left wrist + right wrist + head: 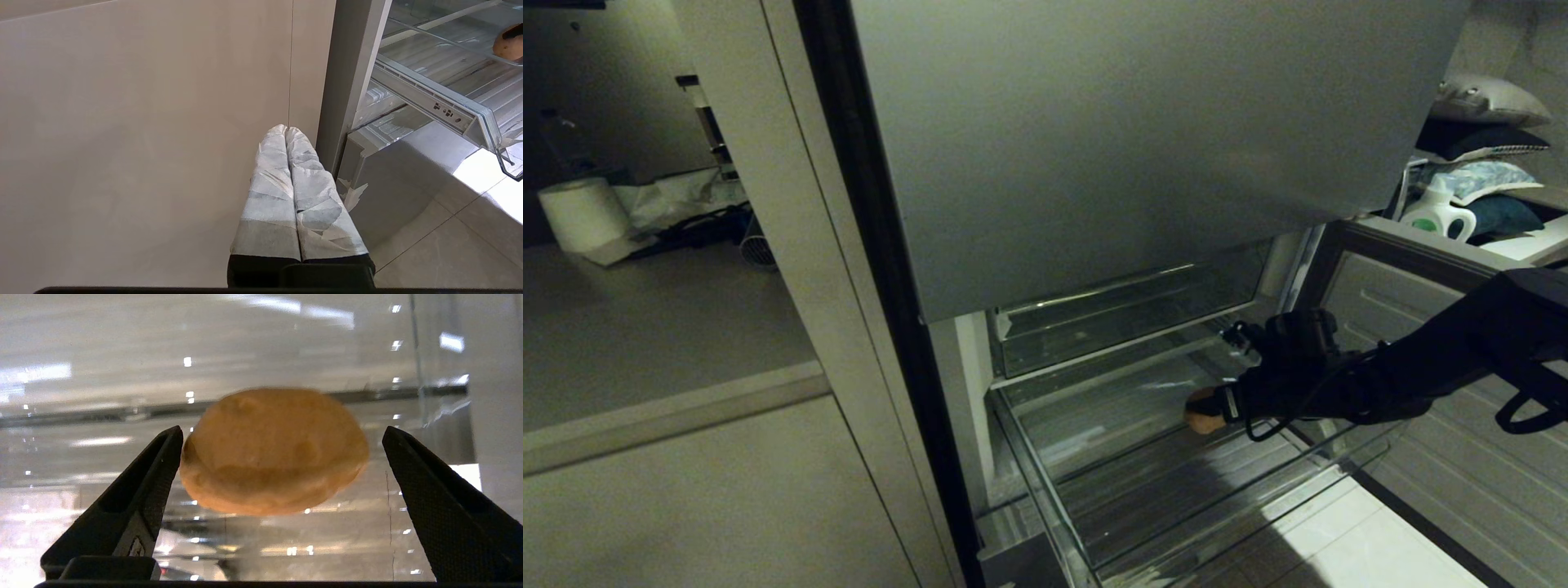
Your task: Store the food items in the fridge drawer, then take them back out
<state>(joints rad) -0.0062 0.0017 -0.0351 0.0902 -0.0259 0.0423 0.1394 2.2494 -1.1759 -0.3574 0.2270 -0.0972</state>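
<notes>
Black textured right hand gapes wide around a dimpled orange-brown lump.

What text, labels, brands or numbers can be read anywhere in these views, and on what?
None can be read.
White detergent bottle on the shelf at the right: label too small to read.
Fridge drawer rail: small dark marks, not legible.
Orange-brown food item: no markings.
</notes>
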